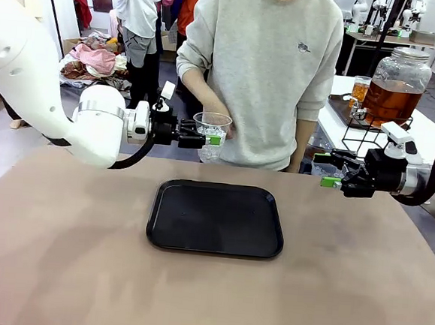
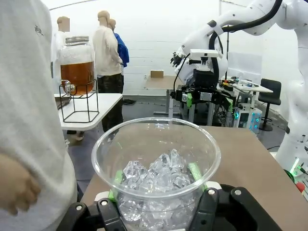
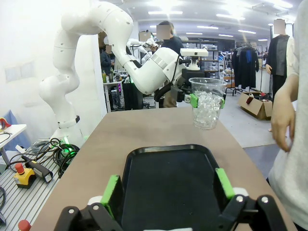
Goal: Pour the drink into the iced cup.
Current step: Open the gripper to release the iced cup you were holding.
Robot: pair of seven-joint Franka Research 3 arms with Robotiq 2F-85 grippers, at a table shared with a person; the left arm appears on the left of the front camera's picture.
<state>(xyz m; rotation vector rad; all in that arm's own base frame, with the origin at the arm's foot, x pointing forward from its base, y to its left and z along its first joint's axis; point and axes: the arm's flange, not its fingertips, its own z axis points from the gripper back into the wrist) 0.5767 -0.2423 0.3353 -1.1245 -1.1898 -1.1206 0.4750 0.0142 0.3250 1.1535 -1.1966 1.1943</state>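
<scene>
Your matte tan table spreads wide and bare under both arms, its only load a black rounded-corner tray lying between and below the grippers. Beyond your right gripper, whose jaws stand wide and empty, the amber drink fills a round glass jar on a wire stand. Your left gripper is clamped on the clear, ice-filled plastic cup above the table's far edge.

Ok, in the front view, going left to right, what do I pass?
Left gripper shut on the iced cup → black tray → right gripper, open → drink jar.
</scene>
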